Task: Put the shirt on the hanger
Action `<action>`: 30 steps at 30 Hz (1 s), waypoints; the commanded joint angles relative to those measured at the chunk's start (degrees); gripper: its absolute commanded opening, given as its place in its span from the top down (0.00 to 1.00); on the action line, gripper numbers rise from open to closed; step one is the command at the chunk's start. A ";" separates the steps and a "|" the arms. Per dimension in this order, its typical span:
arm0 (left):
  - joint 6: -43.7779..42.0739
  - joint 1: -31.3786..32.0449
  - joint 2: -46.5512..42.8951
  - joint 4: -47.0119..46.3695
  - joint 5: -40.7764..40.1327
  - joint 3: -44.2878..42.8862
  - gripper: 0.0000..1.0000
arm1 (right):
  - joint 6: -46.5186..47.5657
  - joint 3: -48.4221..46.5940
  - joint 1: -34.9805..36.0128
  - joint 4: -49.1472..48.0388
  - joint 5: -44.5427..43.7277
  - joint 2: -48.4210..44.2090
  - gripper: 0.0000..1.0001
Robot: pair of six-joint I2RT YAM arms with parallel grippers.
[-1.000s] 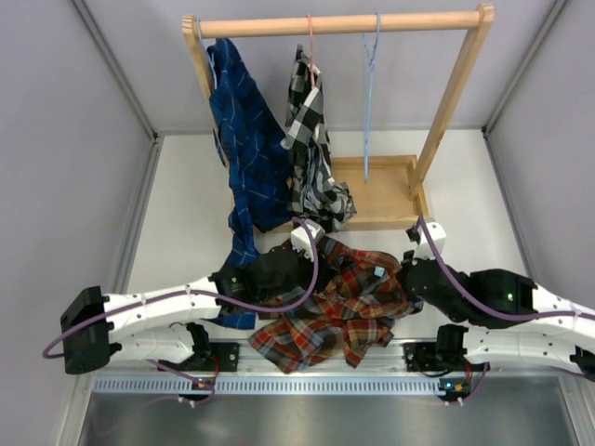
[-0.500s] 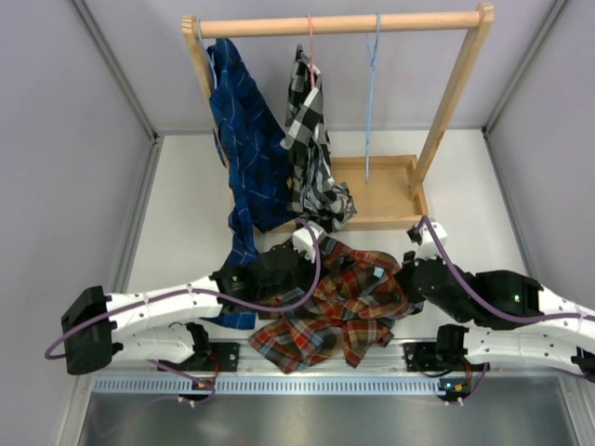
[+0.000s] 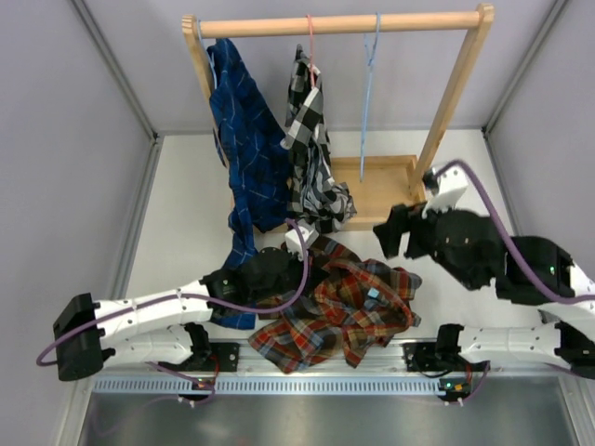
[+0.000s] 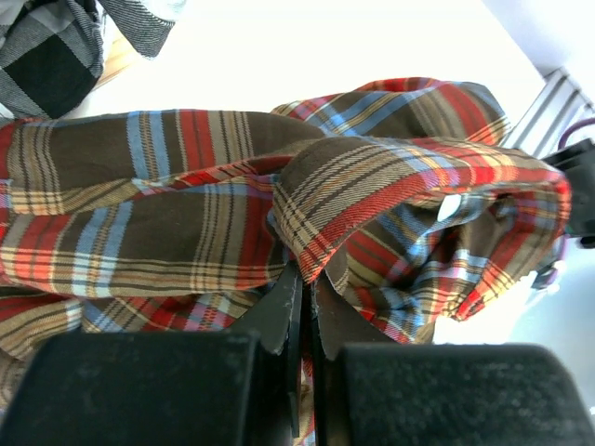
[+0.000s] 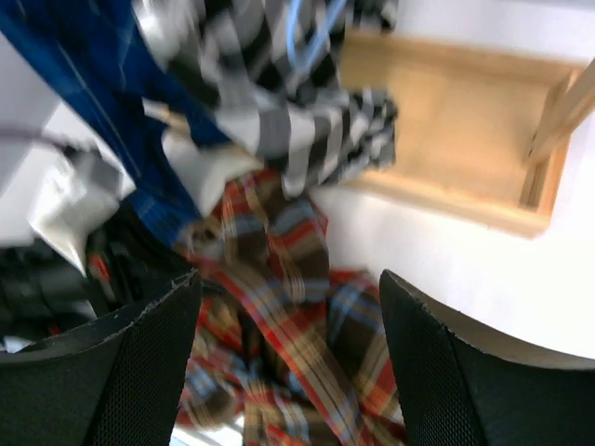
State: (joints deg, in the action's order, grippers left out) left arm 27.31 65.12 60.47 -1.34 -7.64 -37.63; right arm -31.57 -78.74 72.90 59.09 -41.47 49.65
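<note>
The red-orange, brown and blue plaid shirt lies crumpled on the table between the two arms, its light blue neck label showing. My left gripper is at the shirt's back left edge. In the left wrist view that gripper is shut on a raised fold of the shirt. My right gripper hangs open above the shirt's back right corner, holding nothing. Its wrist view shows the right gripper with its fingers wide apart over the blurred shirt. The light blue hanger hangs bare from the wooden rail.
The wooden rack's rail also carries a dark blue plaid shirt and a black-and-white checked shirt on a pink-red hanger. The rack's wooden base tray sits right behind the shirt. Grey walls close in both sides.
My right gripper has let go of the shirt, opened, and risen back toward the rack. My left gripper has shut on a fold of the shirt and shifted slightly left.
</note>
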 commanded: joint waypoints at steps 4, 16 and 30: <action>4.33 -0.17 -3.60 -3.49 0.34 2.20 1.00 | 13.90 -22.49 -18.11 -3.37 8.15 18.69 0.27; 5.38 -0.17 -5.27 -3.49 1.14 5.02 1.00 | 20.49 -46.50 -30.62 -1.26 12.03 40.08 0.46; 5.39 -0.17 -5.36 -3.49 2.28 5.02 1.00 | 21.82 -44.31 -35.99 -2.31 13.43 42.38 0.80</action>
State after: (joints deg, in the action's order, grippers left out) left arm 32.14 65.08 56.25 -1.98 -6.37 -32.60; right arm -10.33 -122.06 38.33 57.87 -29.15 92.86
